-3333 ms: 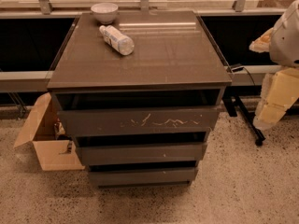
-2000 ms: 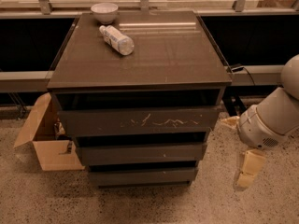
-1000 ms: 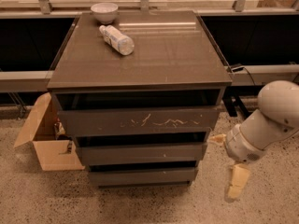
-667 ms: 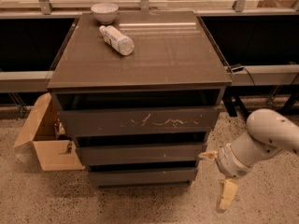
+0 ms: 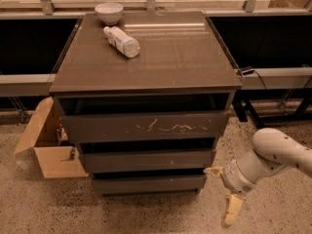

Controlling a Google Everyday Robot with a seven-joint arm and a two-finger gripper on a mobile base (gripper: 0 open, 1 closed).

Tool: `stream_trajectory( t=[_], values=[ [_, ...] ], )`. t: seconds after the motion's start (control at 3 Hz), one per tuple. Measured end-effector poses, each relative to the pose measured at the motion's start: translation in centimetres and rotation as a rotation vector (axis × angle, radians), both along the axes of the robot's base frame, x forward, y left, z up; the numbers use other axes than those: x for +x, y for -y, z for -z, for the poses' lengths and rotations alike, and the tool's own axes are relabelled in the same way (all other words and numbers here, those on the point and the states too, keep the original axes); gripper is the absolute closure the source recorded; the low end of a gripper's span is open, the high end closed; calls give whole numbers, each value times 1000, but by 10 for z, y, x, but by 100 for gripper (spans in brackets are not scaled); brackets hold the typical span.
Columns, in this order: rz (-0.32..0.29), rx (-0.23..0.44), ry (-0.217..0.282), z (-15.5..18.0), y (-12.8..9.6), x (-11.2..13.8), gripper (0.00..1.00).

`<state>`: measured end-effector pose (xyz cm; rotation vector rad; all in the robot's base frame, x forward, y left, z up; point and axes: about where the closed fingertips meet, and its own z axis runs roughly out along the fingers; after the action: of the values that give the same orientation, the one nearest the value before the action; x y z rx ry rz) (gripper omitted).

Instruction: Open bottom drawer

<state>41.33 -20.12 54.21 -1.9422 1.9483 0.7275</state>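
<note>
The dark grey-brown cabinet has three drawers. The bottom drawer is the lowest and narrowest, with a plain front, and it looks shut. Above it are the plain middle drawer and the white-scratched top drawer. My gripper is low at the cabinet's right side, level with the bottom drawer. It is open: one cream fingertip sits by the drawer's right end and the other fingertip points down toward the floor.
A white bowl and a lying plastic bottle rest on the cabinet top. An open cardboard box stands on the speckled floor at the left. A black stand leg and cable are behind my arm at the right.
My arm has come down from the upper right and moved left, bringing the gripper low beside the bottom drawer's right end. The drawers have not moved.
</note>
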Motion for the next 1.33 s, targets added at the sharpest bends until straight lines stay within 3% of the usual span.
stream_trajectory(
  t=[0.33,0.67,1.0,1.33],
  values=[
    [10,-11,9,19,0,9,0],
    [-52,-18,72,76,-3,47,0],
    [-107,13,93,127,-9,72,0],
    [-150,39,82,173,-21,88,0]
  ],
)
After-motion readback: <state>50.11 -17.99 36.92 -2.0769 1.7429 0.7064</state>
